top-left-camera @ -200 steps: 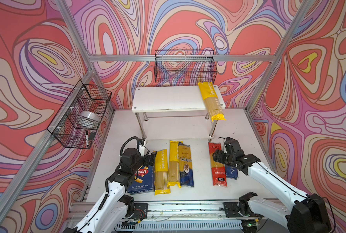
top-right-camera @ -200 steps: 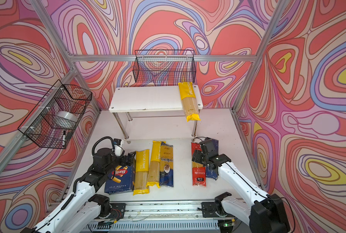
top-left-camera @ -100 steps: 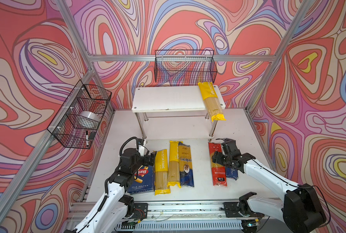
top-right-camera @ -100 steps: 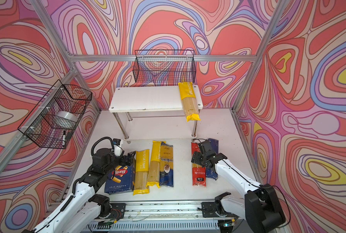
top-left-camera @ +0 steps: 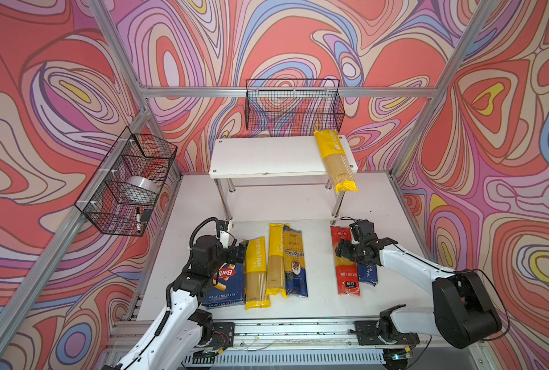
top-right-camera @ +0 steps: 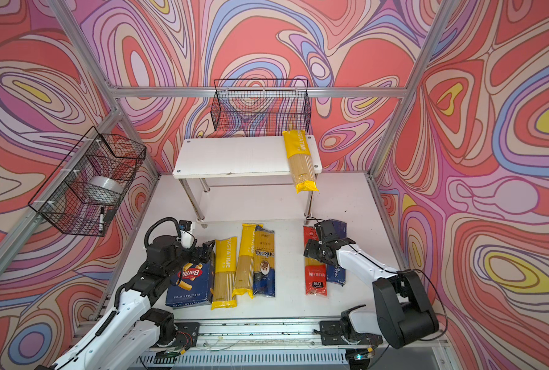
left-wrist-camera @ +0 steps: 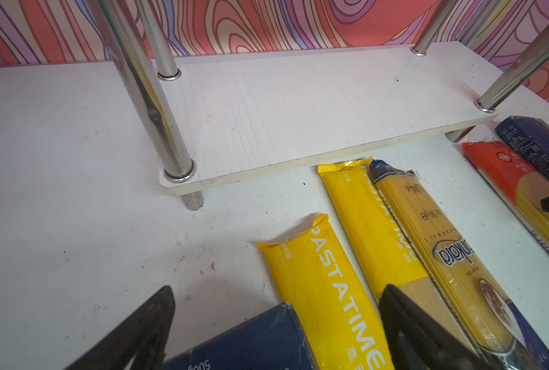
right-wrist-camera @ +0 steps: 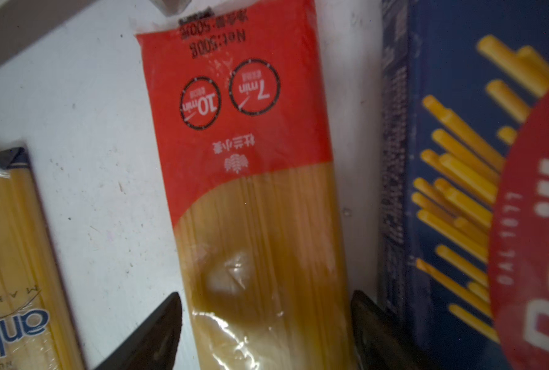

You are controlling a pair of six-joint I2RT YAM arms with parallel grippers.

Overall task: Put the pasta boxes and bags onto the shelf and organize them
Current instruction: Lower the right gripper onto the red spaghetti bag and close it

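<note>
Three yellow film bags (top-left-camera: pixel 257 272), one red bag (top-left-camera: pixel 346 278), one blue bag (top-left-camera: pixel 295 266) and two cardboard cartons (top-left-camera: pixel 228 288) are counted: one yellow (top-left-camera: pixel 334 157) on the shelf (top-left-camera: pixel 266 157) at centre, others on the tabletop (top-left-camera: pixel 318 307) below. The left gripper (top-left-camera: pixel 240 251) and right gripper (right-wrist-camera: pixel 265 294) are seen apart.

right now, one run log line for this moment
left gripper: open near rigatoni box | right gripper: open astride red bag | shelf: one yellow bag on top

words to read on the pasta packs
yellow bag (top-left-camera: pixel 257 272): "pastatime"; wide blue box (top-left-camera: pixel 228 288): "barilla", "rigatoni"; dark blue bag (top-left-camera: pixel 295 259): "ankara"; red bag (right-wrist-camera: pixel 244 128): "net:500g", "7 min", "10 min"; narrow blue box (right-wrist-camera: pixel 458 192): "barilla", "dal 1877".
</note>
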